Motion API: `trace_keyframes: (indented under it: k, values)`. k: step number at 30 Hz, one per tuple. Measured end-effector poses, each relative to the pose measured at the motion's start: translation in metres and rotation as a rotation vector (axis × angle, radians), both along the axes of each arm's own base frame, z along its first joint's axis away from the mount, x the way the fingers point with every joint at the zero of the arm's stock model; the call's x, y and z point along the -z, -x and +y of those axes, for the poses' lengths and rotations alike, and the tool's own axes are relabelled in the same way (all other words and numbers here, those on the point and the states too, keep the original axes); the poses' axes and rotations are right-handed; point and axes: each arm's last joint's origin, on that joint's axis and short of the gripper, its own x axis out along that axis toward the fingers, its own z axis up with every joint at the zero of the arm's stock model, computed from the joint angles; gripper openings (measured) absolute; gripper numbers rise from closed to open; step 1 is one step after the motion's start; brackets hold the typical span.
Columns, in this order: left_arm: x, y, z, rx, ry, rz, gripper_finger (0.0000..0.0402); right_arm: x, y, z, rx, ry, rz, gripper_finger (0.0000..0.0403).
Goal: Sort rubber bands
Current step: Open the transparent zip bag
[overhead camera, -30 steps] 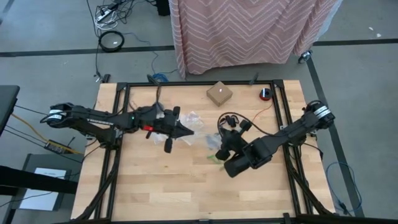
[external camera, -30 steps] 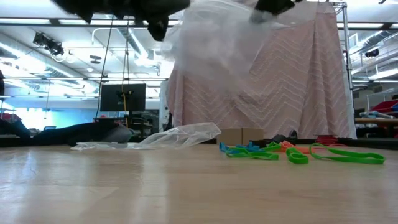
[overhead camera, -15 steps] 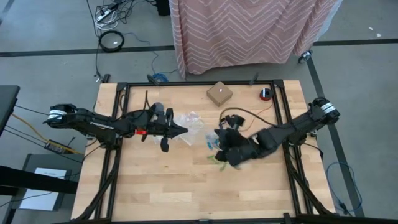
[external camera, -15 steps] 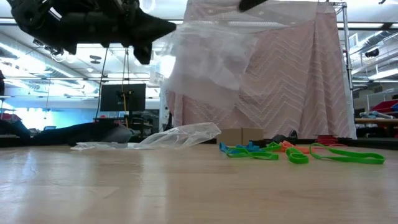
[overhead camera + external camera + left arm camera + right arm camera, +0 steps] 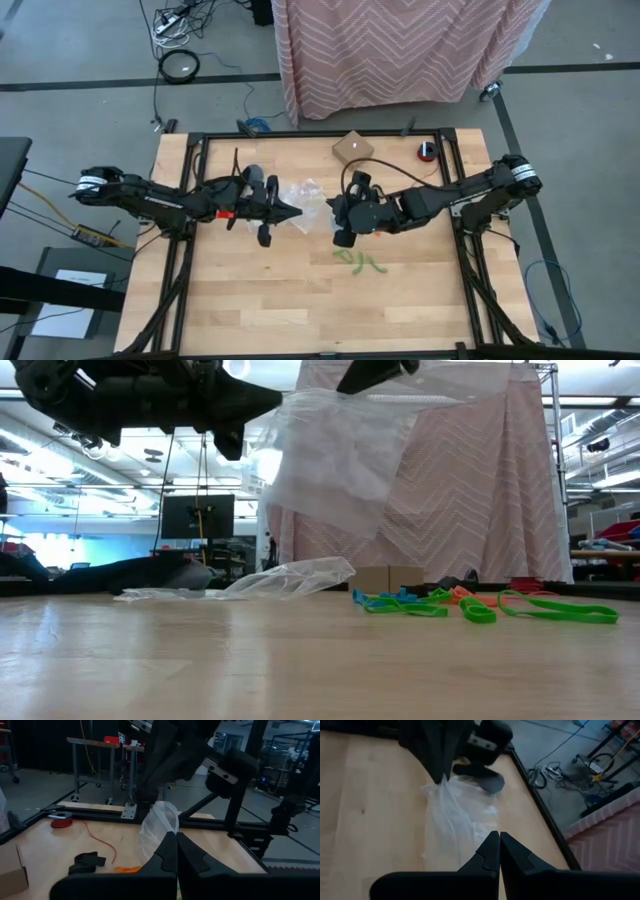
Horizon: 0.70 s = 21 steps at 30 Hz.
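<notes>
A clear plastic bag hangs in the air over the middle of the table, between my two grippers. My left gripper comes from the table's left and is shut on it. My right gripper comes from the right and is shut on it too. The rubber bands lie loose on the wood: blue ones, orange ones and green ones; the green ones also show from above. A second clear bag lies flat on the table. My left gripper pinches the bag's upper edge between its two shut fingers, coming level from the table's left. The bag hangs below and beyond the fingertips, clear of the table. My right gripper pinches the bag's top edge at the other end, slanting down from the table's right. The plastic runs drawn between the two grippers, and the rest sags below.
A small cardboard box and a red round item stand near the far edge. A black frame runs round the table. Bare wood lies toward the near edge.
My right gripper has swung a little toward the table's left, closer to my left gripper, turning as it went; the green bands it covered now show. My left gripper has sunk a little with the bag, then kept still. The bag stays lifted between both.
</notes>
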Motion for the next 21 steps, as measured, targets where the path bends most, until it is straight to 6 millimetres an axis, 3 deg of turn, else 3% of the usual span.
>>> trace_keyframes:
  k: [21]
  values:
    - [-0.0015, 0.0001, 0.0001, -0.004, -0.001, -0.016, 0.0000, 0.0061, -0.0027, 0.0045, -0.083, -0.088, 0.031, 0.0000]
